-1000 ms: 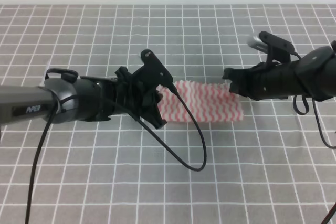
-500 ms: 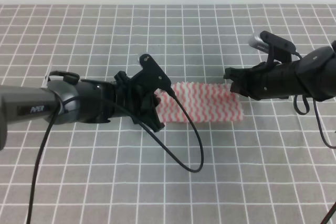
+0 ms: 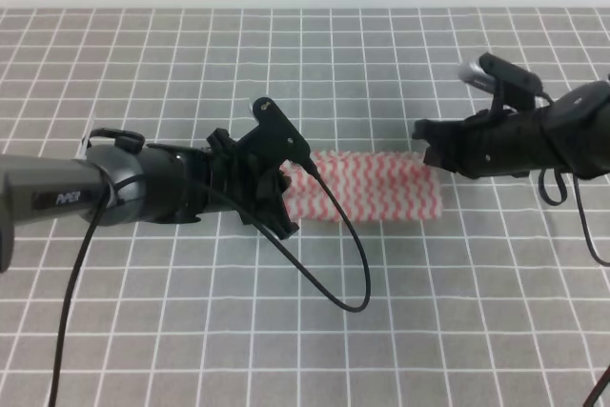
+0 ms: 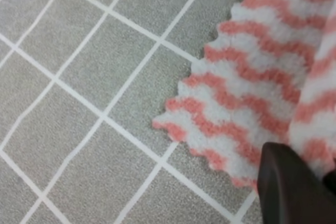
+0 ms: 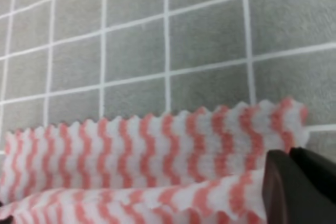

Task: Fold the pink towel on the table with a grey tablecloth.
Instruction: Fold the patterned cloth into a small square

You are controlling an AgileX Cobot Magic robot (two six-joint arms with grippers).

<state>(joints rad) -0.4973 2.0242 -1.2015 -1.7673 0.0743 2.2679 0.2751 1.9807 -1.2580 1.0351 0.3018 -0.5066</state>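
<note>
Grey gridded tablecloth (image 3: 191,331) fills pretty much the whole shot, with a pale wall strip along the top. The pink towel (image 3: 376,188) sits near the middle as a long band, its long axis running left to right — so it's stretched straight between the two arms.

The left gripper (image 3: 278,199) is right on the towel's left end, and the left wrist view shows a dark fingertip (image 4: 291,187) over the zigzag cloth with a raised layer beside it. I can't tell from these shots whether it's really clamped on the cloth or just resting there. The right gripper (image 3: 426,147) is at the towel's top right corner; its wrist view shows two layers of cloth running in toward the dark finger (image 5: 294,179), but the grip itself is hidden, so again I can't call it.

My guess is the next fold goes end to end, so one end has to travel along that long axis towards the other — both arms are about equally near.
</note>
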